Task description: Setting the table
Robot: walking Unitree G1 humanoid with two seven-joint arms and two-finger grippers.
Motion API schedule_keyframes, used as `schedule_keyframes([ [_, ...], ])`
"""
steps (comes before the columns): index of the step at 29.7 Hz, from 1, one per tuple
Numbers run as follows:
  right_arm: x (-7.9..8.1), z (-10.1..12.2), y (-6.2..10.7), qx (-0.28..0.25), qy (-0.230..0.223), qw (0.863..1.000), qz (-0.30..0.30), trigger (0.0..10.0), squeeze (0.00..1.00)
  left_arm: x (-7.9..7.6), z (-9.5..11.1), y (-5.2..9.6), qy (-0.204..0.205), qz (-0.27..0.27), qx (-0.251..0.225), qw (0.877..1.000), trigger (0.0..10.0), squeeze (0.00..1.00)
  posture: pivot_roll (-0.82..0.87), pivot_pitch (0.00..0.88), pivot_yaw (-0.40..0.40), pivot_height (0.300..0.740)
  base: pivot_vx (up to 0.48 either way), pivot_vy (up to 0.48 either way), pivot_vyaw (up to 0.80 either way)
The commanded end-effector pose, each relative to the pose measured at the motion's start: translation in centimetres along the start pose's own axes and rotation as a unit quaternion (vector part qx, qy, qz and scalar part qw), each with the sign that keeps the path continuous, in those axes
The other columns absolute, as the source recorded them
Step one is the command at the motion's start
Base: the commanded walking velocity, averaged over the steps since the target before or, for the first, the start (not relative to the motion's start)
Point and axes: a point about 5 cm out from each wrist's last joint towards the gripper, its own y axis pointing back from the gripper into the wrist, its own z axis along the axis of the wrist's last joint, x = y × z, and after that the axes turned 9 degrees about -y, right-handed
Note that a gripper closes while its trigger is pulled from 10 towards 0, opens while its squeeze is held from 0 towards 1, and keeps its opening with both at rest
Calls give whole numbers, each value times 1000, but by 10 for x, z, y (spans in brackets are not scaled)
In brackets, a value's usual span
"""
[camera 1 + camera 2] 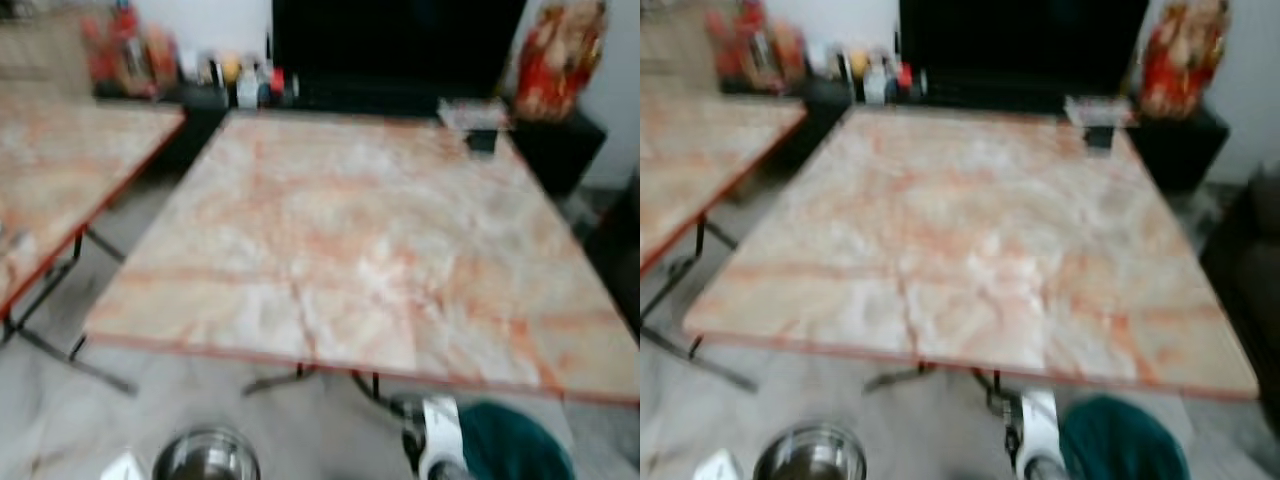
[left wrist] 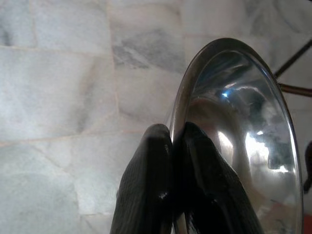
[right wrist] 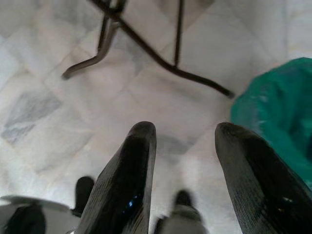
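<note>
- Below the near edge of the marble-patterned table [image 1: 360, 240], low in the head views, a steel bowl [image 1: 205, 458] hangs over the pale tiled floor [image 2: 58, 97], off toward the table's near-left corner, mouth facing up; being round, it has no long axis.
- At the left wrist, the left gripper [image 2: 171, 146] has its two black fingers [image 2: 146, 185] pressed together on the bowl's rim, one outside the wall and one inside, so the bowl is pinched by its edge; from there the shiny inside of the bowl faces the camera.
- Right gripper [image 3: 183, 161]: its fingers stand well apart with nothing between them, pointing down at the floor tiles.
- Beside the right gripper lies a dark green bag-like thing [image 1: 515, 445], just past the near edge of the table toward its right corner; the head views are too blurred to tell what it is.
- Black metal table legs [image 3: 146, 48] cross the floor under the near edge.
- Along the far edge of the table a black cabinet carries small bottles [image 1: 245, 85]; a red and gold figure [image 1: 560, 55] stands off the far-right corner.
- A second table [image 1: 60, 170] with the same top stands to the left, apart from the first.
</note>
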Motion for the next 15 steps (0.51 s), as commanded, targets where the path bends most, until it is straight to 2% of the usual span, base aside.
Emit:
schedule_keyframes([
  [1,-10,-2,2,2,-10,1000,-18,10000,0,-6,-2,0,-12,-10,5,1000,10000,0,43,0,-11,740,0,0,0],
  [6,-13,-3,2,-1,-14,1000,-23,10000,0,-6,-1,0,-17,-12,4,1000,10000,0,42,0,-10,740,0,0,0],
  [11,-22,-14,7,7,-22,999,-36,10000,0,-2,-2,0,-27,-10,4,1000,10000,0,35,0,-4,740,0,0,0],
  [15,-24,-17,8,11,-25,999,-40,10000,0,3,2,0,-16,-1,-11,1000,10000,0,34,0,-4,740,0,0,0],
])
